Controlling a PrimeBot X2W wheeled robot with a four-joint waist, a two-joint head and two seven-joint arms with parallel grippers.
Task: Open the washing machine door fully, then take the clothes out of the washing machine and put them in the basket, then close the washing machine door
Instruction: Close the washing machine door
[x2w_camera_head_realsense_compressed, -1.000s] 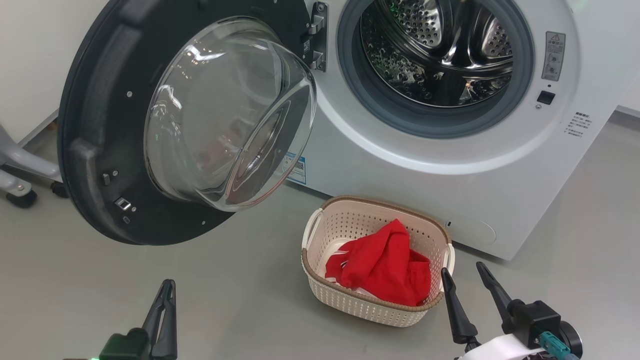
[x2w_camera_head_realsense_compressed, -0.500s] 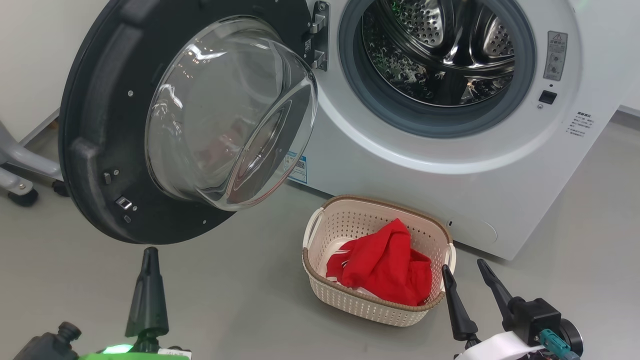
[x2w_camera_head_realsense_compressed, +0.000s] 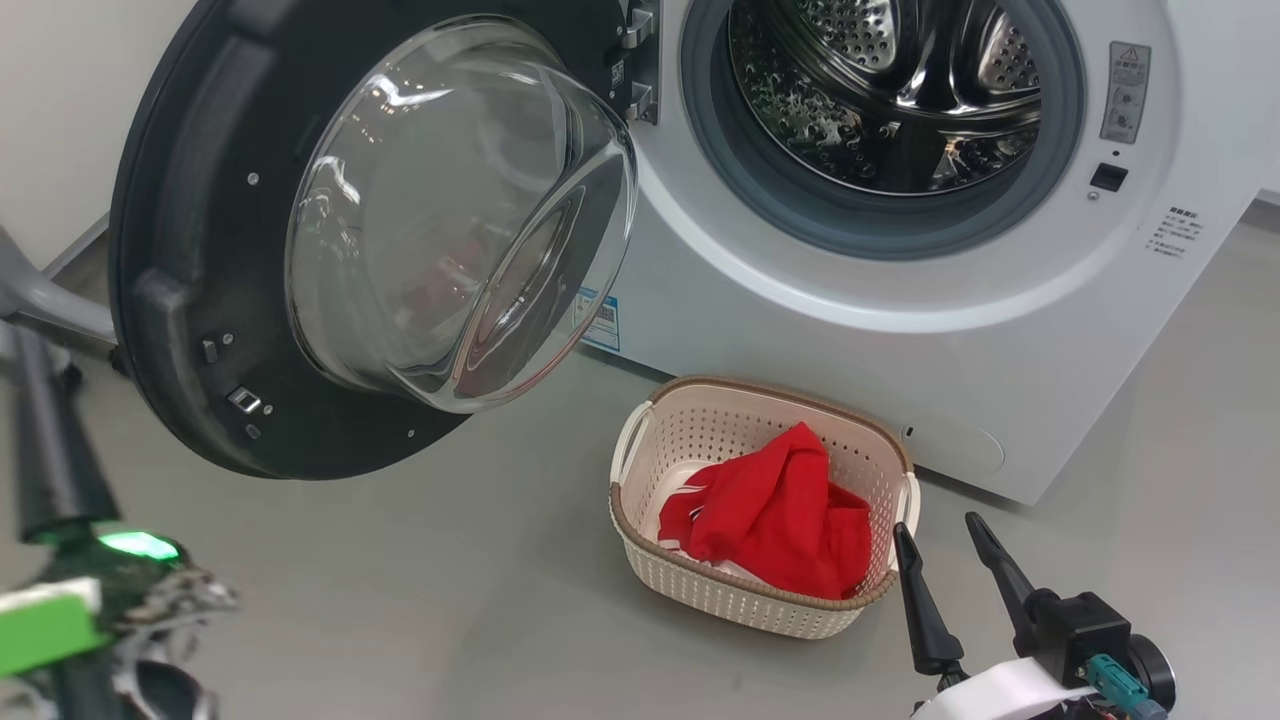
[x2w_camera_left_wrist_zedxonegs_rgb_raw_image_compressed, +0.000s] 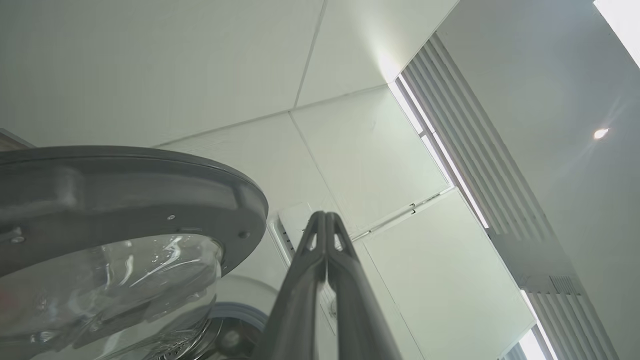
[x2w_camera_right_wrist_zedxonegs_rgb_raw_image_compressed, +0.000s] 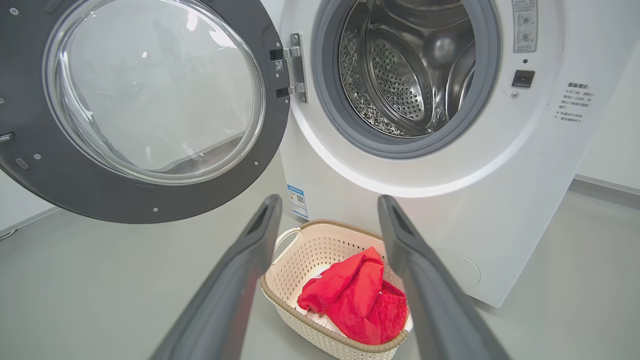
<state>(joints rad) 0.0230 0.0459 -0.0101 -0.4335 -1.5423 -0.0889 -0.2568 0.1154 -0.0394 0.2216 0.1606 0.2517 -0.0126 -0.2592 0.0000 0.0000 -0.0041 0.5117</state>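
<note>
door (x2w_camera_head_realsense_compressed: 180, 250) open. clothes (x2w_camera_head_realsense_compressed: 775, 515) in basket (x2w_camera_head_realsense_compressed: 760, 388) on floor (x2w_camera_head_realsense_compressed: 450, 590). left tool (x2w_camera_left_wrist_zedxonegs_rgb_raw_image_compressed: 325, 216) pinched closed, right tool (x2w_camera_head_realsense_compressed: 936, 526) spread wide; both empty.

One washing machine (x2w_camera_head_realsense_compressed: 800, 330) stands beyond the right gripper (x2w_camera_head_realsense_compressed: 936, 525), with one round door (x2w_camera_head_realsense_compressed: 180, 250) and one steel drum (x2w_camera_head_realsense_compressed: 880, 90). One basket (x2w_camera_head_realsense_compressed: 720, 605) sits just beside that gripper, with two white handles (x2w_camera_head_realsense_compressed: 630, 442). In it lies one red heap of clothes (x2w_camera_head_realsense_compressed: 780, 510); the number of garments cannot be told. There are two grippers, counting the left gripper (x2w_camera_left_wrist_zedxonegs_rgb_raw_image_compressed: 325, 216), with two fingers each.
</note>
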